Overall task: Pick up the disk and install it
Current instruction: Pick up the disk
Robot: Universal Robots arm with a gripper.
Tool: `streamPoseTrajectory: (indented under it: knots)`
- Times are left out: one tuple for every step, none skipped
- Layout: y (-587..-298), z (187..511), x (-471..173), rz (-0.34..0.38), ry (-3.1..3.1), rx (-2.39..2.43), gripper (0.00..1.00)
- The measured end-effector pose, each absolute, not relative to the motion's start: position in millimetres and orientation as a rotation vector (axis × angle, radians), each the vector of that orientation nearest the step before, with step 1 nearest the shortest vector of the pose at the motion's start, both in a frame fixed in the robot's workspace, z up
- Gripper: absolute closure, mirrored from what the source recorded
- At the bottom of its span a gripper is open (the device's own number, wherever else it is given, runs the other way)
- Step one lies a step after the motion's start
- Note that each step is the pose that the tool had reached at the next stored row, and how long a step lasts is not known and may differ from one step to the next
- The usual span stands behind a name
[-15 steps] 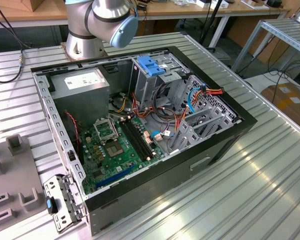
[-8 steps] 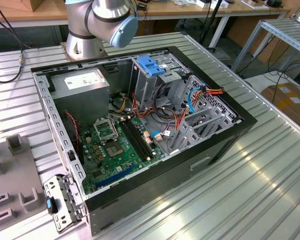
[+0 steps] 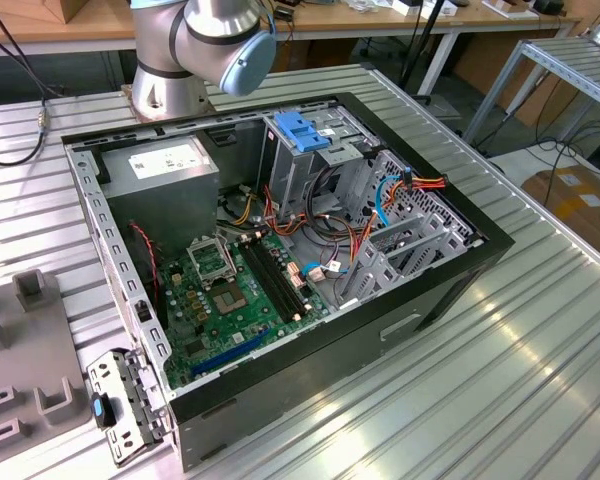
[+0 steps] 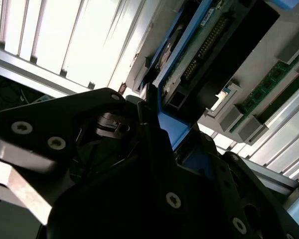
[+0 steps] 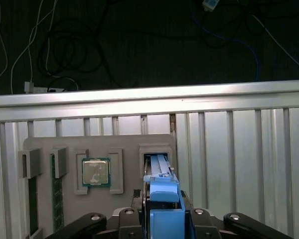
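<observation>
Ribbed aluminium bench [image 3: 500, 380] carries an open black computer case [image 3: 420, 330] lying on its side. Inside the case, in the exterior view, are a green motherboard [image 3: 230, 300], a grey metal power supply box with a white sticker [image 3: 165, 180] and a silver metal drive cage with a blue plastic cap [image 3: 310, 140]. The grey and blue robot arm [image 3: 200, 40] rises from its base on the bench behind the case. A grey plastic fixture tray [image 5: 124, 142] lies on the bench at the exterior view's left of the case. In the first wrist view the tray holds a square silver processor chip [image 5: 95, 173] in a recess and green memory sticks [image 5: 56, 199] in slots. The black pincer [image 5: 163, 224] is over the tray, its fingers clamped on the flat rectangular disk with blue plastic side rails [image 5: 159, 172]. The disk stands edge-on at a raised rectangular slot [image 5: 157, 149] at the tray's edge. Whether the disk's far edge sits in that slot cannot be told. In the second wrist view the disk's green circuit-board face [image 4: 199, 45] shows, with a blue rail running down against the pincer body.
</observation>
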State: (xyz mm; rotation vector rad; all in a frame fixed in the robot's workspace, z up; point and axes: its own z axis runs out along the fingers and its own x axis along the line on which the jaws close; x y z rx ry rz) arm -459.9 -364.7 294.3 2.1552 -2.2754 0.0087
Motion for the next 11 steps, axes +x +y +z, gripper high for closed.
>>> streamPoseTrajectory:
  knots:
    - [-364.7,294.3,-459.9,0.009,-2.275,2.155,0.63]
    - [-364.7,294.3,-459.9,0.009,-2.275,2.155,0.63]
    - [-364.7,294.3,-459.9,0.009,-2.275,2.155,0.63]
    - [-364.7,294.3,-459.9,0.009,-2.275,2.155,0.63]
    - [-364.7,294.3,-459.9,0.009,-2.275,2.155,0.63]
    - [-364.7,294.3,-459.9,0.009,-2.275,2.155,0.63]
    - [-364.7,294.3,-459.9,0.009,-2.274,2.156,0.63]
    - [-364.7,294.3,-459.9,0.009,-2.269,2.162,0.63]
    - [-364.7,294.3,-459.9,0.009,-2.264,2.167,0.63]
    - [-364.7,294.3,-459.9,0.009,-2.263,2.169,0.63]
    - [-364.7,294.3,-459.9,0.009,-2.262,2.169,0.63]
